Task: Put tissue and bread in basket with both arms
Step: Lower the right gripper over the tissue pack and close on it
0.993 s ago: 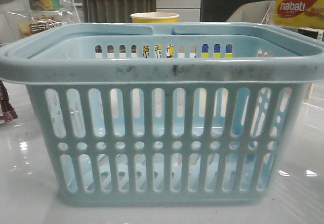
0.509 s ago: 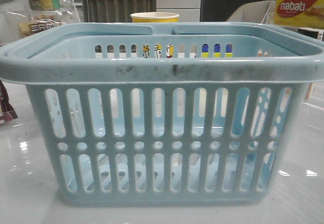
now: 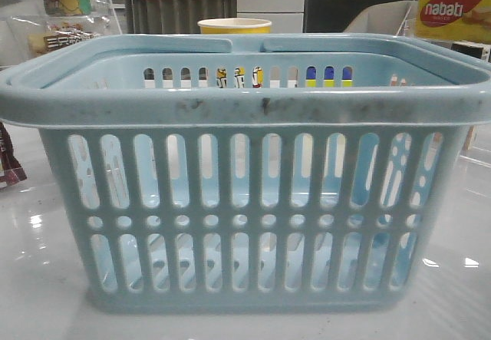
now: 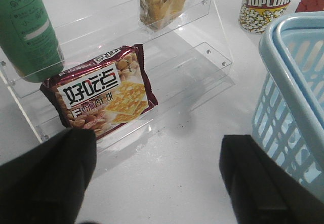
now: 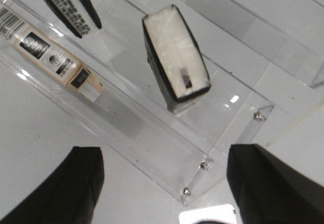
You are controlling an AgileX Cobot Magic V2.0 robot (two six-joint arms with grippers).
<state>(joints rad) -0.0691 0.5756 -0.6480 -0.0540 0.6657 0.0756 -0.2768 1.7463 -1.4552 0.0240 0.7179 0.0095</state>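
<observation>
You are looking at a large pale blue basket (image 3: 253, 194) filling the front view, with nothing visible inside it. Neither arm is showing in that view.

Your left gripper (image 4: 157, 178) is hovering with its jaws wide apart and nothing between them, above the table beside a clear acrylic rack (image 4: 202, 47). The bread (image 4: 163, 0) is sitting on the rack's upper step, well apart from the gripper. A red-brown cracker packet (image 4: 101, 95) is lying on the lower step, nearer the fingers. The basket's rim (image 4: 283, 37) is just beside the gripper.

Your right gripper (image 5: 164, 183) is also spread open and empty, over another clear rack (image 5: 167, 148). The tissue (image 5: 174, 57) is standing on its ledge, near a cream tube (image 5: 50, 52).

The risks, as a judgement: the left arm may be grabbing the cracker packet instead of the bread, clipping the rack's edge, or knocking the basket. The right fingers may be tipping the narrow tissue pack or dragging the tube.
</observation>
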